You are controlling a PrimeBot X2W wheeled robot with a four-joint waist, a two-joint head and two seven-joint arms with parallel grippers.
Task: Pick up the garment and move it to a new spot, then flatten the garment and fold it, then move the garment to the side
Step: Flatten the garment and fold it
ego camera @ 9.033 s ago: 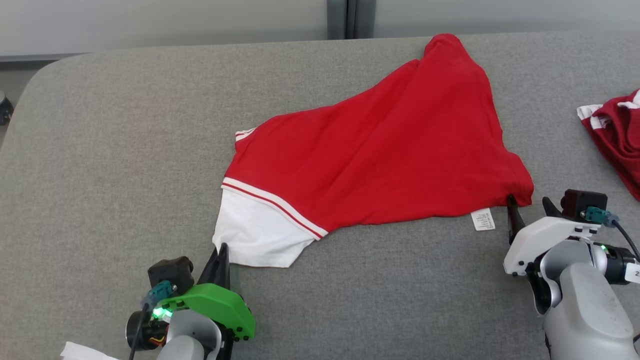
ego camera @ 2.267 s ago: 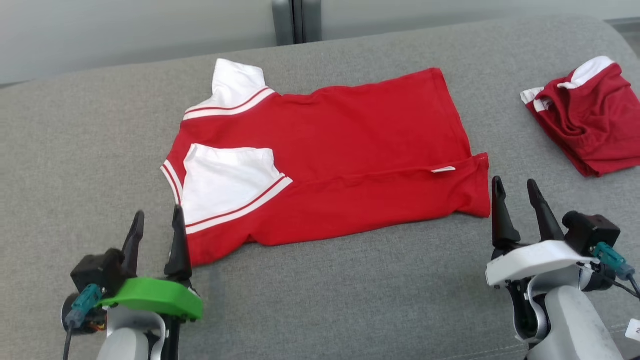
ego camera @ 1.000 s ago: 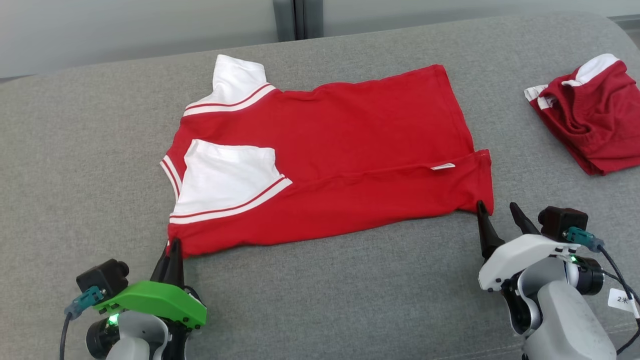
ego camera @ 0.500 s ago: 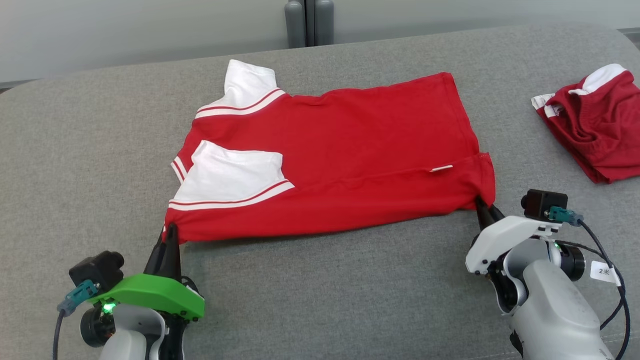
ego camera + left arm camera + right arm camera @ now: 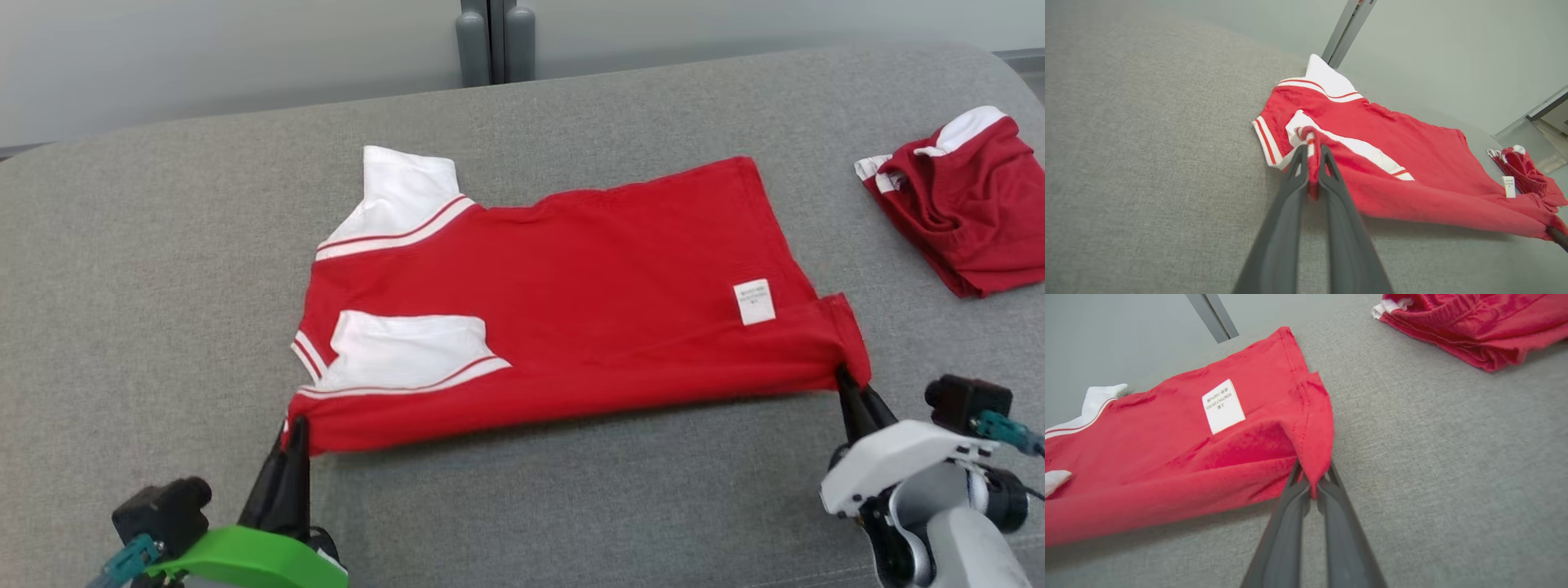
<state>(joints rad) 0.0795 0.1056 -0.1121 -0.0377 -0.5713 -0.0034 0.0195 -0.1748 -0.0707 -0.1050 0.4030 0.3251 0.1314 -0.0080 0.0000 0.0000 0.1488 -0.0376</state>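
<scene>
Okay, this is the bit where I get nervous. The garment (image 5: 571,327), a red shirt with white sleeves, is spread across the middle of the grey tabletop (image 5: 163,245). Its near edge is raised off the surface, with a shadow under it. The left fingers (image 5: 286,478) are pressed together on the near shoulder corner, and the right fingers (image 5: 857,404) are pinching the near hem corner. Both wrist views show only a small tuck of cloth between the tips.

That's my main worry: thin bites. If I carry that edge over for the fold and the arms pull apart even a little, I reckon one corner slips out and the fold lands crooked. The left pinch looks like it has some sleeve trim bunched in too, so it might drag the tucked-in near sleeve (image 5: 408,359) out of place. Go too slack instead and the middle probably sags, drags on the tabletop and wrinkles the layer underneath.

The care label (image 5: 753,302) is lying on top, so it might end up showing. The other red garment (image 5: 963,212) sits well apart to the right, so it's likely fine unless the right arm swings wide.
</scene>
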